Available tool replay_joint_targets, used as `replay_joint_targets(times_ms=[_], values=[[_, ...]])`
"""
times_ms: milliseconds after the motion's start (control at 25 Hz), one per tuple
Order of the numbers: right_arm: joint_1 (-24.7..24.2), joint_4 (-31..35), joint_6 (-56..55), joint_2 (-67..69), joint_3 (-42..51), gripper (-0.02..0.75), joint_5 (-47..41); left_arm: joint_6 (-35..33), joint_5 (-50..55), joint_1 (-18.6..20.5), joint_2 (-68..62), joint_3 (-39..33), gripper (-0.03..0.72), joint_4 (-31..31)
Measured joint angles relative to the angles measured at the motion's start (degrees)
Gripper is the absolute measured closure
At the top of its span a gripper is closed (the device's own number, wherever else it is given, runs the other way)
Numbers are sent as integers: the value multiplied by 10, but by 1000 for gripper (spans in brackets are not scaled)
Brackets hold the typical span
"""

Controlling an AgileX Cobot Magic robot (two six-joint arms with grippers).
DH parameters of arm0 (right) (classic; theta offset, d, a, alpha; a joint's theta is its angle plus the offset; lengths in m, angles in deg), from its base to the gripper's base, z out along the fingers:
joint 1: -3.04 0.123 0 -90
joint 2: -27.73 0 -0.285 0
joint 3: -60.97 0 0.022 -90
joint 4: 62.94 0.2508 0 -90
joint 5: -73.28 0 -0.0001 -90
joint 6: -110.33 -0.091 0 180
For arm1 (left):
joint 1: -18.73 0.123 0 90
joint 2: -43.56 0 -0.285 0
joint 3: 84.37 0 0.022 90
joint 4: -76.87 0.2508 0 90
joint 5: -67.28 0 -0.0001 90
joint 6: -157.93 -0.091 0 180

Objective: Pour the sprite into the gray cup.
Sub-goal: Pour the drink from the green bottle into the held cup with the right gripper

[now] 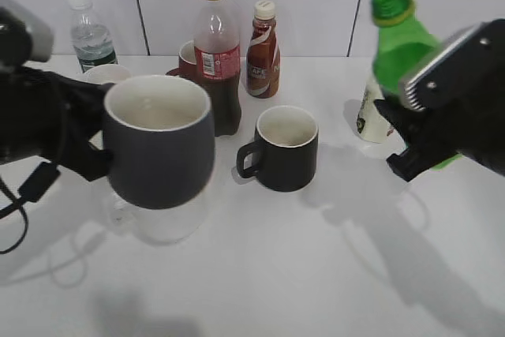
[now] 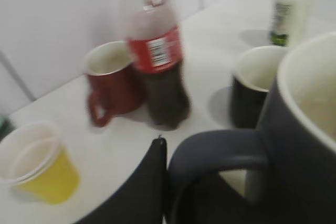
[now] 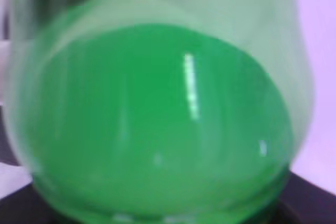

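Note:
The gray cup (image 1: pixel 158 147) is dark charcoal with a white inside. It is held upright above the table at the left. My left gripper (image 1: pixel 88 151) is shut on its loop handle, which shows with the cup (image 2: pixel 307 129) in the left wrist view beside my dark finger (image 2: pixel 149 182). The sprite (image 1: pixel 398 45), a translucent green bottle with a green cap, is upright in the air at the right. My right gripper (image 1: pixel 406 136) is shut on its lower body. The bottle (image 3: pixel 157 119) fills the right wrist view and hides the jaws. Bottle and cup are well apart.
A black mug (image 1: pixel 284 147) stands in the middle. Behind it are a cola bottle (image 1: pixel 217 53), a red mug (image 1: pixel 188 57), a brown coffee bottle (image 1: pixel 262 41) and a water bottle (image 1: pixel 91 37). A white bottle (image 1: pixel 368 116) stands behind the sprite. A pale mug (image 1: pixel 158 222) sits under the gray cup. A yellow paper cup (image 2: pixel 37 163) stands at the left.

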Motion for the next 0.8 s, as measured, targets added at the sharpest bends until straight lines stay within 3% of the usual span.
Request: replay_joint_targets(times_ms=[280, 560, 800], values=[[102, 174, 309, -9, -65, 311, -14, 1, 76, -84, -15, 53, 637, -14], [118, 193, 487, -9, -92, 311, -14, 1, 80, -126, -46, 57, 637, -14], [118, 172, 538, -8, -92, 311, -14, 2, 39, -131, -59, 60, 637, -11]])
